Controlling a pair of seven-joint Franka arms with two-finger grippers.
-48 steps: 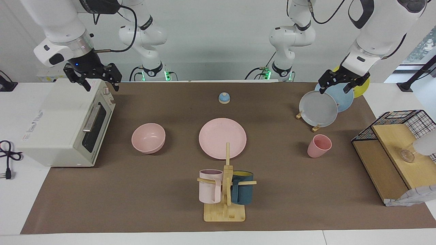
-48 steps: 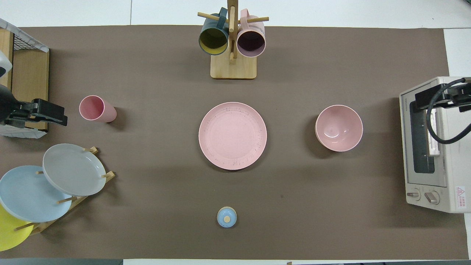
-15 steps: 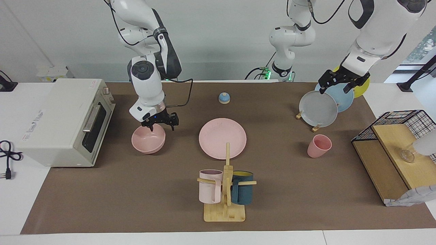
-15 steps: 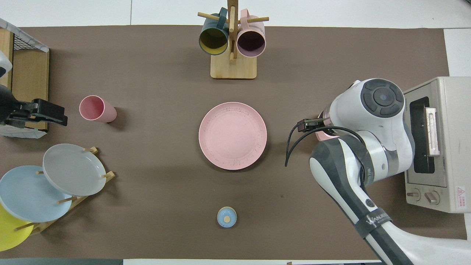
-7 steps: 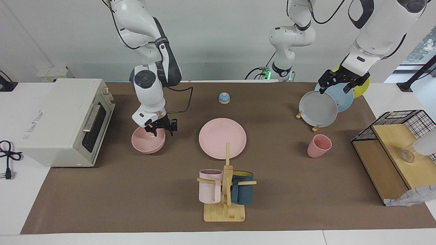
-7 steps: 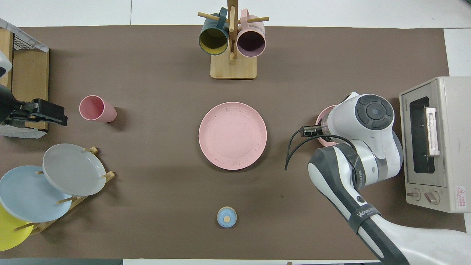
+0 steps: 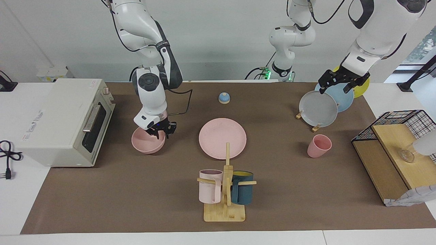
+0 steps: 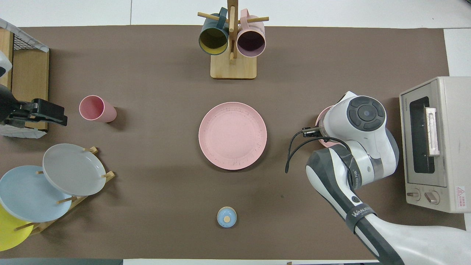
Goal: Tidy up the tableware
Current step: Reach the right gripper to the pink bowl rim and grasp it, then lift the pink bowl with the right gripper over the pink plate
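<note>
The pink bowl [image 7: 146, 143] sits on the brown mat beside the toaster oven; in the overhead view only a sliver of the bowl [image 8: 320, 121] shows past the arm. My right gripper [image 7: 163, 131] is closing and low at the bowl's rim on the plate's side, one finger inside the rim and one outside. The pink plate [image 7: 222, 137] [image 8: 232, 135] lies at the mat's middle. The pink cup [image 7: 318, 145] [image 8: 96, 109] stands toward the left arm's end. My left gripper [image 7: 335, 86] [image 8: 51, 114] is open and waits in the air over the plate rack.
A toaster oven [image 7: 64, 122] [image 8: 434, 143] stands at the right arm's end. A wooden mug rack [image 7: 224, 211] [image 8: 232, 68] holds two handled mugs, farther from the robots than the plate. A rack of grey, blue and yellow plates [image 7: 318, 109] [image 8: 73, 169], a blue bell [image 7: 224, 98] and a wire shelf [image 7: 391, 149] also stand here.
My right arm swung from above the toaster oven over to the bowl and has lowered its gripper onto the bowl's rim. The left arm and all tableware have not moved.
</note>
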